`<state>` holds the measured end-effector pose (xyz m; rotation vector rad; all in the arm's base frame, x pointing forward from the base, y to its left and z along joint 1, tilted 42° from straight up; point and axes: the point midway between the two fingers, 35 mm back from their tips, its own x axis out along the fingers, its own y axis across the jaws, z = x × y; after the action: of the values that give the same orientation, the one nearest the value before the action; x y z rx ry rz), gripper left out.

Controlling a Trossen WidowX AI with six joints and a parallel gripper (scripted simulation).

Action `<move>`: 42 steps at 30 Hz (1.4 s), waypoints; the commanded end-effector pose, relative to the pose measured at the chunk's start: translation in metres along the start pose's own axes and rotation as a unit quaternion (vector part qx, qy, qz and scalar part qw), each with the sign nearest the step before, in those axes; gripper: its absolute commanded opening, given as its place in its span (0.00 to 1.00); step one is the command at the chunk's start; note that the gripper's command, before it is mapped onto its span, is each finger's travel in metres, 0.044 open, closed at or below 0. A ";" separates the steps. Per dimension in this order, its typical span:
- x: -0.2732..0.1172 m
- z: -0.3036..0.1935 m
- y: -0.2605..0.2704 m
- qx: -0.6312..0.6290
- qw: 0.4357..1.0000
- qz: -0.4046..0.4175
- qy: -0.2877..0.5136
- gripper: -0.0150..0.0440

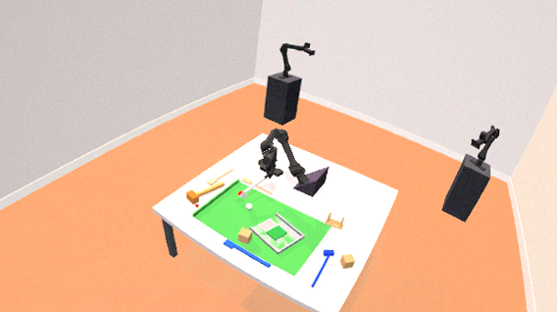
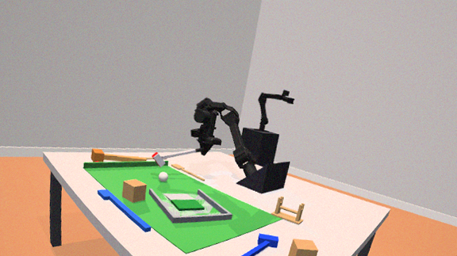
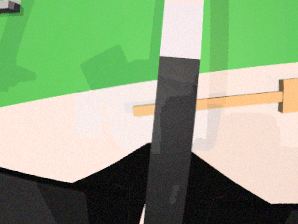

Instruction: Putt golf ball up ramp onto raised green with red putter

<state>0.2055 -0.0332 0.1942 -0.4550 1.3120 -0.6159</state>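
White worktop (image 2: 338, 214) on dark legs carries a green putting mat (image 2: 222, 227) with a dark green rail (image 2: 124, 164) along its far edge and a blue bar (image 2: 124, 210) along its near-left edge. Directly on the worktop: an orange-headed wooden mallet (image 2: 99, 155), a slim wooden stick (image 2: 188, 171), a small wooden rack (image 2: 288, 211), a blue mallet (image 2: 250, 252), a tan cube (image 2: 303, 252), the arm's dark wedge base (image 2: 269, 178). On the mat: a second tan cube (image 2: 134, 190), a white golf ball (image 2: 163, 176), a grey-framed raised green (image 2: 188, 206).
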 end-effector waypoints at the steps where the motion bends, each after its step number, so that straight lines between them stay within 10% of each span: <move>1: 0.012 0.001 0.000 0.023 1.000 -0.011 0.015 0.25; 42: 0.040 -0.001 -0.021 0.023 1.000 -0.011 0.015 0.25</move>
<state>0.2081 -0.0669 0.1692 -0.4284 1.3355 -0.6676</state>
